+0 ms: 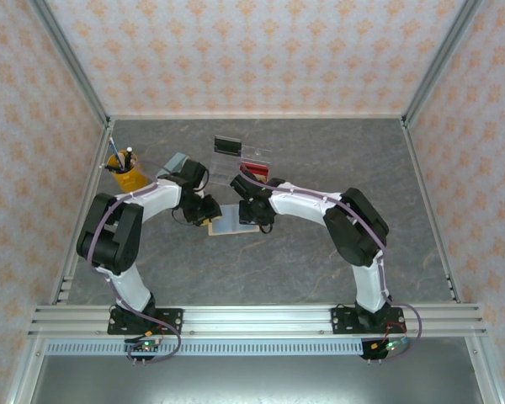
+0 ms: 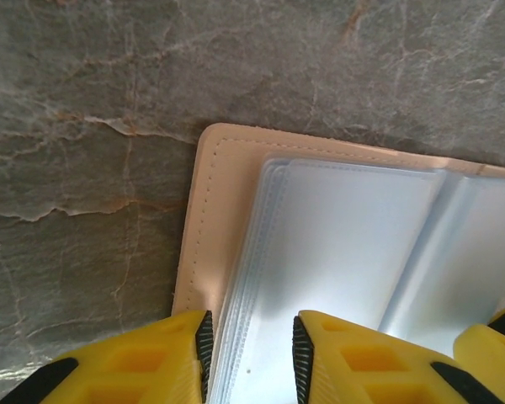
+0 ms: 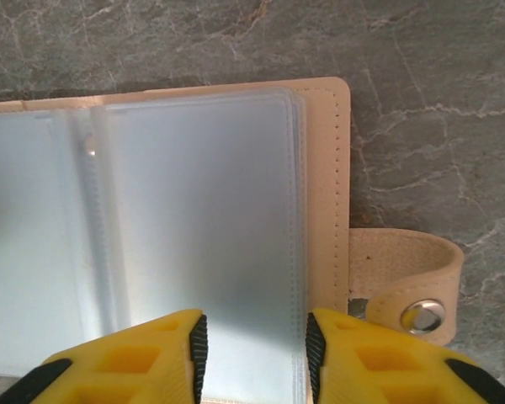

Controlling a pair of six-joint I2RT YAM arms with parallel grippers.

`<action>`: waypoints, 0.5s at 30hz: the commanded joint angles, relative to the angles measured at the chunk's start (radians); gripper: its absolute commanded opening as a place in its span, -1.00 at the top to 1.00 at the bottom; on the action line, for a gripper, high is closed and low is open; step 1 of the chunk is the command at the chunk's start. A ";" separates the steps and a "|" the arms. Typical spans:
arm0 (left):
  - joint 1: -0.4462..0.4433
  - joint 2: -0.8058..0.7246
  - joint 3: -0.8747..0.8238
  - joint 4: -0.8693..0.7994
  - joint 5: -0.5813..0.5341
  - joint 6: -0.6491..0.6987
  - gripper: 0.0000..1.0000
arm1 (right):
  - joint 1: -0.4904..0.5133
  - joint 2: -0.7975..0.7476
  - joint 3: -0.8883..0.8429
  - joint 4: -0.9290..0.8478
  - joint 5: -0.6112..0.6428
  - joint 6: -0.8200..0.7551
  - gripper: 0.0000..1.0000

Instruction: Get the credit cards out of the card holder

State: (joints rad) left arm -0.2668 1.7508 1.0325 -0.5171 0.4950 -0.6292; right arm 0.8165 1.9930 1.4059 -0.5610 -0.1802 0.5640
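Grey marbled tabletop [image 1: 320,252], patterned walls round it. Holder [image 1: 232,220] lies open flat, right under both grippers and between them in the top view.

Left gripper [image 2: 252,337] is partly open. We see a narrow gap between the jaws with the sleeve stack's left edge showing through it, nothing pinched. Right gripper [image 3: 254,337] is the same: partly open over the right-hand sleeves [image 3: 194,210], nothing in its grasp. We can't tell whether either one's tips touch the plastic.

Our guess at why: one gripper per half keeps the holder spread flat so the sleeves can be worked. Tab [image 3: 404,286] sticks out just right of the right gripper, unsnapped, so the cover lies open.

Counts:
- two grippers
- one holder, one tab, one snap [image 3: 422,316]
- several stacked sleeves, number unclear
- cards: none we can make out, the sleeves are milky
- one yellow cup [image 1: 128,175], left of the left gripper
- one clear tray [image 1: 254,160], beyond the right gripper
- one blue-grey block [image 1: 177,162], beyond the left gripper
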 commanded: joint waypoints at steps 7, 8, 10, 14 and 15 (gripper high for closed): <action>-0.006 0.026 0.019 0.023 0.036 0.006 0.49 | -0.004 0.051 0.034 -0.012 -0.042 -0.011 0.36; -0.007 0.027 0.017 0.027 0.039 0.006 0.55 | -0.004 0.053 0.032 -0.006 -0.053 -0.014 0.38; -0.006 0.027 0.013 0.042 0.055 0.002 0.60 | -0.004 0.054 0.028 0.007 -0.066 -0.016 0.40; -0.006 0.033 0.009 0.069 0.097 -0.002 0.70 | -0.005 0.058 0.027 0.018 -0.090 -0.021 0.47; -0.007 0.034 0.008 0.076 0.107 -0.004 0.73 | -0.005 0.059 0.027 0.024 -0.099 -0.021 0.50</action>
State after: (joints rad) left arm -0.2668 1.7668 1.0328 -0.4881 0.5430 -0.6296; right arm 0.8143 2.0247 1.4185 -0.5522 -0.2436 0.5514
